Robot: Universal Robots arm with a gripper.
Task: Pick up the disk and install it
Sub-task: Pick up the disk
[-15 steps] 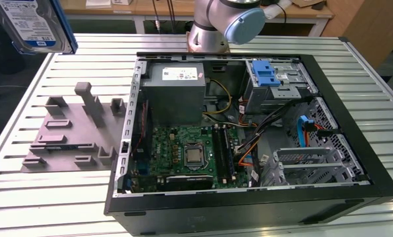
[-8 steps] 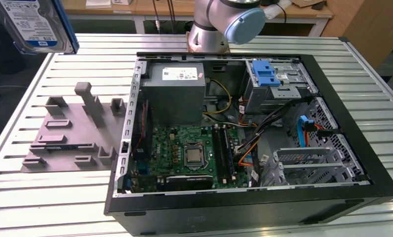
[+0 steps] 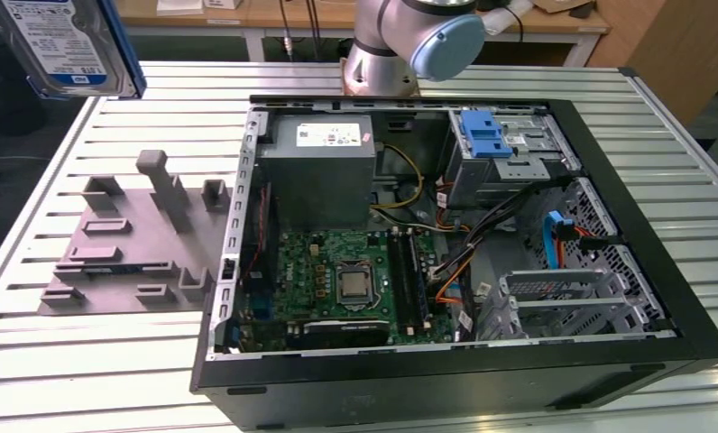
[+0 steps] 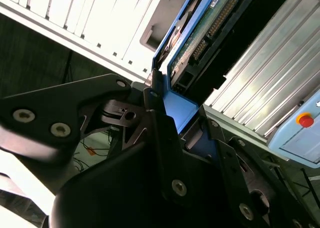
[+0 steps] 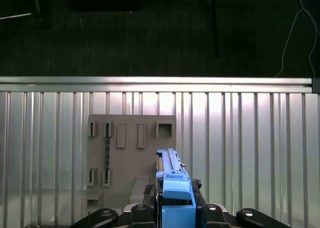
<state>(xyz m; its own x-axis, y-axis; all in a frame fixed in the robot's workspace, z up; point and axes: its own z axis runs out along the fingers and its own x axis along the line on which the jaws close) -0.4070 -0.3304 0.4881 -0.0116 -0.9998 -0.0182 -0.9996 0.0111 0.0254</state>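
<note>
The disk [image 3: 64,45], silver with a white-and-blue label and a blue bracket, hangs high at the exterior view's upper left, above the table's left edge. In the second wrist view my gripper [image 4: 182,120] is shut on the blue bracket end of the disk [image 4: 210,27], with a black finger [image 4: 160,123] pressed against one side. In the first wrist view the disk [image 5: 172,180] stands edge-on between the jaws of the gripper [image 5: 175,213], above the grey fixture plate [image 5: 132,153].
The open computer case [image 3: 648,298] lies on the slatted table [image 3: 118,361], with a grey power-supply box [image 3: 323,158], a motherboard [image 3: 347,280] and a drive cage with a blue latch [image 3: 492,135]. The grey fixture plate [image 3: 131,244] lies left of the case. The arm's base [image 3: 395,54] stands behind the case.
</note>
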